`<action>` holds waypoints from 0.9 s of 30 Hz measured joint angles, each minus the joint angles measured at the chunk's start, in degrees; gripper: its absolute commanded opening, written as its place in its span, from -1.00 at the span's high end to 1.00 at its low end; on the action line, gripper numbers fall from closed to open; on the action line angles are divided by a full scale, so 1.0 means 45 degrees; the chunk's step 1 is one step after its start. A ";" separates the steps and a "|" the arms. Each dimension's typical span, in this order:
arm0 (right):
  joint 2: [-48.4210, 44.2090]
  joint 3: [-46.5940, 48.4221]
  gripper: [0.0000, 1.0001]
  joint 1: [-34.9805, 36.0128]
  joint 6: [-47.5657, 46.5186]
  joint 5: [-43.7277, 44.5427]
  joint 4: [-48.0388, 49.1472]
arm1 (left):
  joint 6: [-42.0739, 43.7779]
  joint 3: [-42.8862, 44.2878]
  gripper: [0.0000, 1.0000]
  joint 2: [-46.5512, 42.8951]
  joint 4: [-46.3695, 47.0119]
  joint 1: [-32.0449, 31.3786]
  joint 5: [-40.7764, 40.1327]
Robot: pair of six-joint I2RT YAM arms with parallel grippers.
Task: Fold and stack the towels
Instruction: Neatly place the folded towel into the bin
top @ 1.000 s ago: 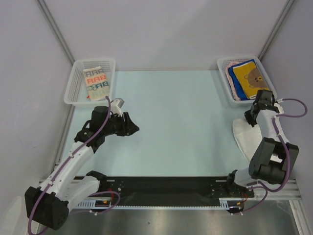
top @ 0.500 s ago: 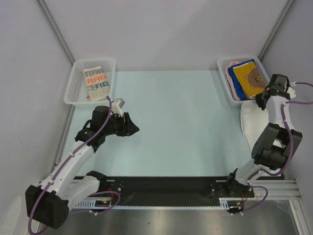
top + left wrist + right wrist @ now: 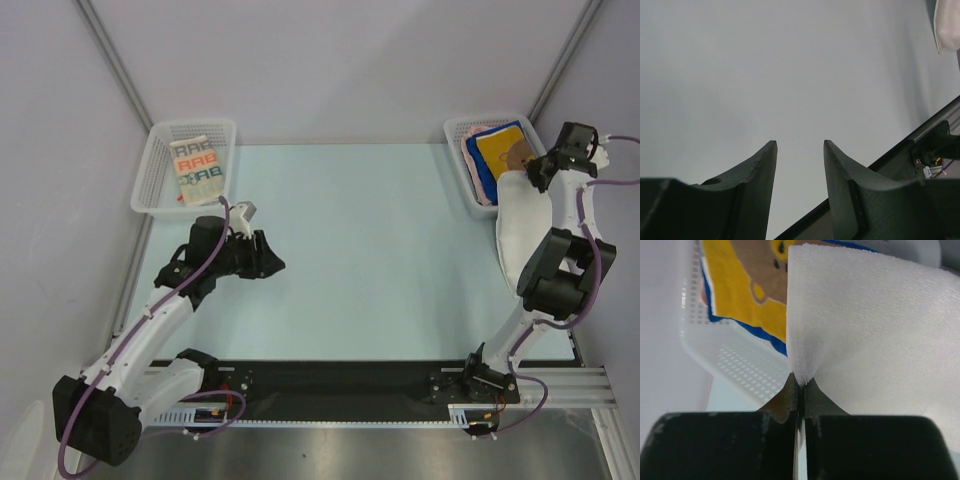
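White plain terry towel [image 3: 865, 315] is clamped at a corner by the right gripper [image 3: 801, 382], hung beside the white mesh basket [image 3: 452, 135] holding the yellow bear-printed towel [image 3: 497, 150]. The left gripper [image 3: 800, 145] is held apart, empty. Only the yellow bear-printed towel seems stacked.

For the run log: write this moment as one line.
right gripper: shut on white towel | left gripper: open, empty

we see a white towel [image 3: 512, 240], a yellow-orange towel [image 3: 495, 150] with a brown bear, a cream towel [image 3: 197, 168] lettered red and blue, white mesh baskets [image 3: 148, 188] and a pale blue desk [image 3: 380, 250].
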 measured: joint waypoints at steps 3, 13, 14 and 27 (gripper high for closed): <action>0.0364 0.1001 1.00 0.0117 -0.0005 0.0005 0.0034 | 0.0078 0.0000 0.05 0.0107 0.0000 0.0000 0.0083; 0.2152 0.4532 1.00 0.0772 -0.0097 0.0296 0.0068 | 0.0185 0.0000 0.05 0.0457 0.0000 0.0000 0.0194; 0.2346 0.4813 1.00 0.0840 -0.0102 0.0335 0.0092 | 0.0185 0.0000 0.05 0.0491 0.0000 0.0000 0.0194; 0.5061 0.7655 1.00 0.1715 -0.0243 0.0661 0.0520 | 0.0262 0.0000 0.06 0.0738 -0.0005 0.0000 0.0180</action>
